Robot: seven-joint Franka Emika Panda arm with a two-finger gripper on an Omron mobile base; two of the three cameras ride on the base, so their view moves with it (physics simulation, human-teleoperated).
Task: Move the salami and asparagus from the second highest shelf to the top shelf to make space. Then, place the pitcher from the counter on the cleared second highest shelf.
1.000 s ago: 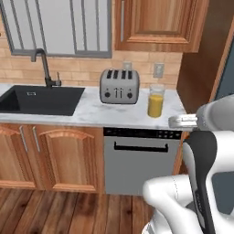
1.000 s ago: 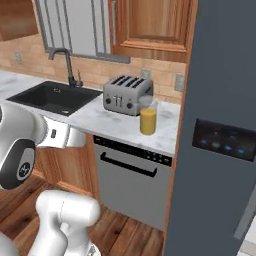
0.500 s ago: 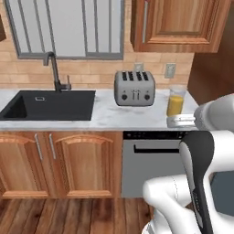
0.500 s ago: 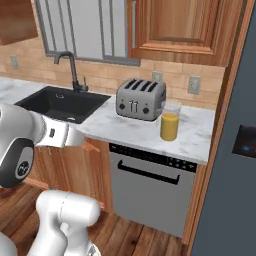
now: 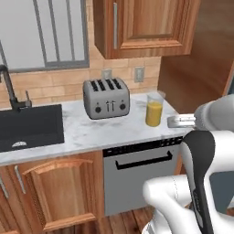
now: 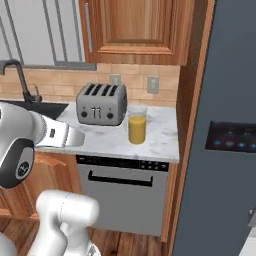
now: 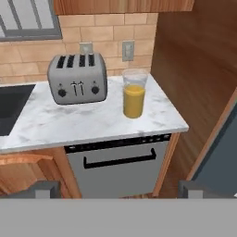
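The pitcher (image 7: 134,98) is a clear-topped cylinder filled mustard yellow. It stands upright on the white marble counter (image 7: 69,124) to the right of a toaster, and is also in the left base view (image 5: 154,109) and the right base view (image 6: 137,124). My gripper (image 7: 118,190) is open with nothing between its fingers, and hangs well in front of the counter edge, facing the pitcher. The dark grey fridge (image 6: 225,90) stands shut at the right, so the salami, the asparagus, the second highest shelf and the top shelf are hidden.
A silver four-slot toaster (image 5: 106,98) sits left of the pitcher. A black sink (image 5: 28,127) with a dark tap lies further left. A grey dishwasher front (image 7: 115,162) is under the counter, and wooden wall cabinets (image 6: 137,30) hang above.
The whole picture has shifted and grown as the base drove, so the counter, toaster and pitcher now look nearer. The gripper has stayed open.
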